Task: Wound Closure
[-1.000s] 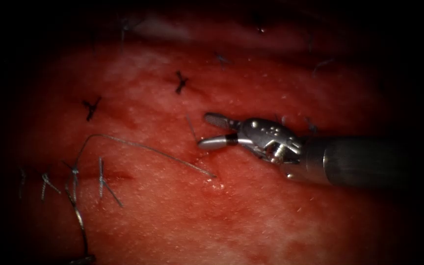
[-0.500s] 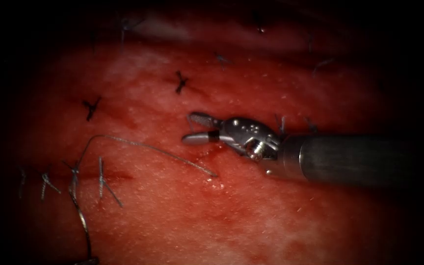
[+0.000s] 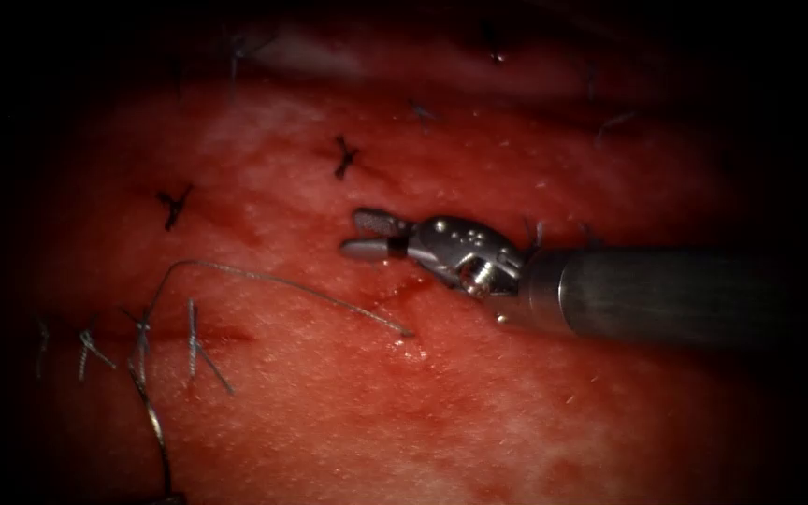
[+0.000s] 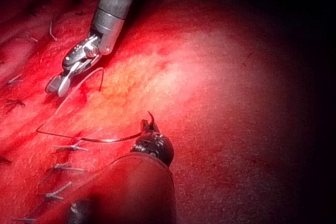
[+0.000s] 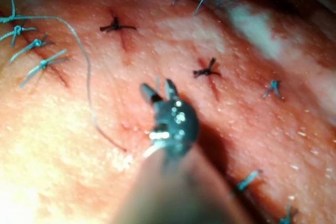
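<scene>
My right tool (image 3: pixel 363 236) reaches in over the tissue (image 3: pixel 479 411) from the right, jaws slightly open and holding nothing. They hover just above the dark cut (image 3: pixel 402 286), also seen in the right wrist view (image 5: pixel 159 91). A thread (image 3: pixel 273 279) leaves the tissue at the cut and arches left, then down to the curved needle (image 3: pixel 147 411). The needle lies outside the tissue at the lower left. In the left wrist view my left tool (image 4: pixel 149 131) is shut on the needle (image 4: pixel 113 139), with the right tool (image 4: pixel 58 85) beyond it.
Tied stitches with short cut ends (image 3: pixel 196 348) line the lower left. Two dark knots (image 3: pixel 172 204) (image 3: pixel 343 157) sit higher up, and more stitches (image 5: pixel 207 70) lie around the right tool. Red fluid wets the tissue.
The right tool has slid left and a little up, and its jaws have narrowed. The needle at the lower left has sunk slightly toward the picture's edge.
</scene>
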`<state>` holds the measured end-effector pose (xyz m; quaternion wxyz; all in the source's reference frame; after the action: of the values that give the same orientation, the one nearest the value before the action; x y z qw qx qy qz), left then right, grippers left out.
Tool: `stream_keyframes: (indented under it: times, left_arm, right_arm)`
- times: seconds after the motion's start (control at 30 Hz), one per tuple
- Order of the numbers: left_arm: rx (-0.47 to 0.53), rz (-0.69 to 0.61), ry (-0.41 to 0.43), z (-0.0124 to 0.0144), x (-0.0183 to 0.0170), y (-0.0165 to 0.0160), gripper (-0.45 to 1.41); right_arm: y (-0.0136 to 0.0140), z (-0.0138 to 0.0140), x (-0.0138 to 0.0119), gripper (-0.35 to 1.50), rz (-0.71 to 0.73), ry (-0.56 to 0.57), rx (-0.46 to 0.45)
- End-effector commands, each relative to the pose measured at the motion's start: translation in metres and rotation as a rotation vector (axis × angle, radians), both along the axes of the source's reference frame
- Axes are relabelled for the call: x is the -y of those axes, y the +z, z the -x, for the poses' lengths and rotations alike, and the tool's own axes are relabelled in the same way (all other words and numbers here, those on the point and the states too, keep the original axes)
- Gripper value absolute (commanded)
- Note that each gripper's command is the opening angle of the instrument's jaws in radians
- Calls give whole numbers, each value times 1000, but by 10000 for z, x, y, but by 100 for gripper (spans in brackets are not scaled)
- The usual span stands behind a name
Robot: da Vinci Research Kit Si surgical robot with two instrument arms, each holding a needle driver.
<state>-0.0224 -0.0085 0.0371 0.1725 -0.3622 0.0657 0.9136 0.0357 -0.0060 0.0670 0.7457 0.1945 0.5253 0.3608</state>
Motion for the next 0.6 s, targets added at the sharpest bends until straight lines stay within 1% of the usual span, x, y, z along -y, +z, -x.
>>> stream_keyframes:
  times: [0.03,0.07,0.2,0.23,0.33,0.37,0.43,0.5,0.6]
  left_arm:
    - [1,-1,0,5,4,6,-45]
    - [1,0,0,5,4,6,-45]
    - [-1,-1,3,4,6,6,-45]
    - [1,-5,-1,3,6,6,-45]
    - [0,-5,0,2,6,6,-45]
    - [0,-4,-1,2,7,6,-45]
    - [-1,-4,-1,2,7,7,-45]
    - [-1,-4,-2,2,7,7,-45]
    - [-2,-4,-2,2,7,7,-45]
  right_arm:
    - [4,-11,1,17,-2,-4,-8]
    - [4,-12,4,-35,-23,1,-8]
    - [2,-10,9,-35,-27,5,-14]
    - [1,-4,9,-35,-20,27,-51]
    - [-3,8,7,-35,-10,50,-89]
    - [-6,17,2,-35,-9,71,-116]
    - [-10,22,-1,-35,-10,87,-136]
    - [-20,27,-7,-35,6,98,-160]
    - [-27,26,-7,-35,13,97,-162]
